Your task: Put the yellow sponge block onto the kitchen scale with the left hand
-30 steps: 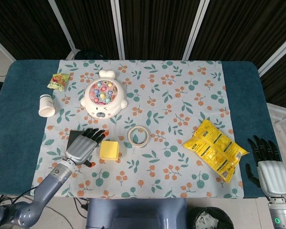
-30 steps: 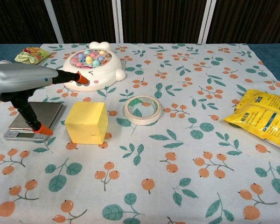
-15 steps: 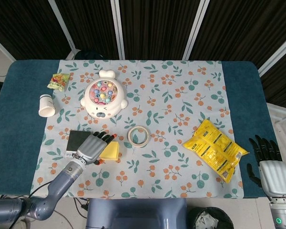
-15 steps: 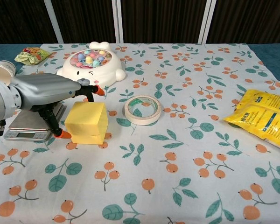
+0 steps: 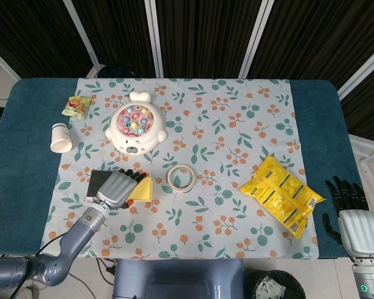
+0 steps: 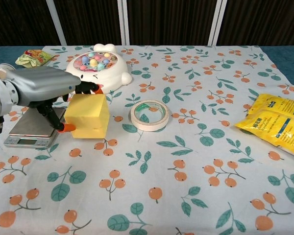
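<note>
Step in hand: carry phase. Left hand [image 6: 44, 88] grips yellow sponge block [image 6: 88, 116], fingers [image 6: 90, 89] behind far side, thumb against near face. Block clear of cloth, tilted, just beside right edge of kitchen scale [image 6: 35, 128], not yet over platform. Right hand [image 5: 354, 224] off bench edge, fingers spread, holding nothing. Next move likely: shift block left over scale platform, level it, lower, release.

No text can be read: the yellow snack bag [image 6: 277, 123] bears a dark label with print too small to make out, in either view.
</note>
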